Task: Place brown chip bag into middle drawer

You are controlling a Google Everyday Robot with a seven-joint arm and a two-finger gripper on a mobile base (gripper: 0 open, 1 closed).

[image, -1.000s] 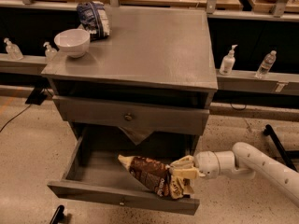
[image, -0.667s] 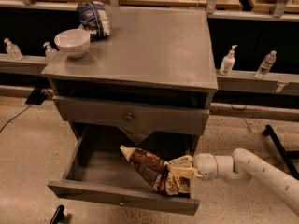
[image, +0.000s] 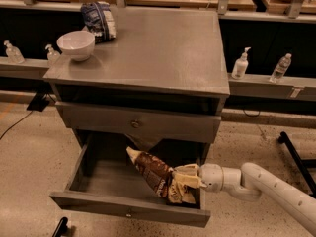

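Observation:
The brown chip bag [image: 157,174] lies tilted inside the open middle drawer [image: 123,209], its dark brown end up and to the left, its cream-yellow end at the right. My gripper [image: 186,177] comes in from the right on a white arm and is opening at the bag's cream end, over the drawer's right side. The drawer is pulled out at the cabinet's bottom, with a small pale knob on its front panel.
A grey cabinet top [image: 158,48] holds a white bowl [image: 76,44] and a blue-and-white bag [image: 98,20] at the back left. A closed drawer front with a brass knob [image: 134,125] is above. Bottles [image: 240,63] stand on a shelf behind. A black stand leg [image: 296,157] is at right.
The chip bag has swung with its brown end rising toward the drawer's back; my gripper has shifted slightly left and deeper over the drawer.

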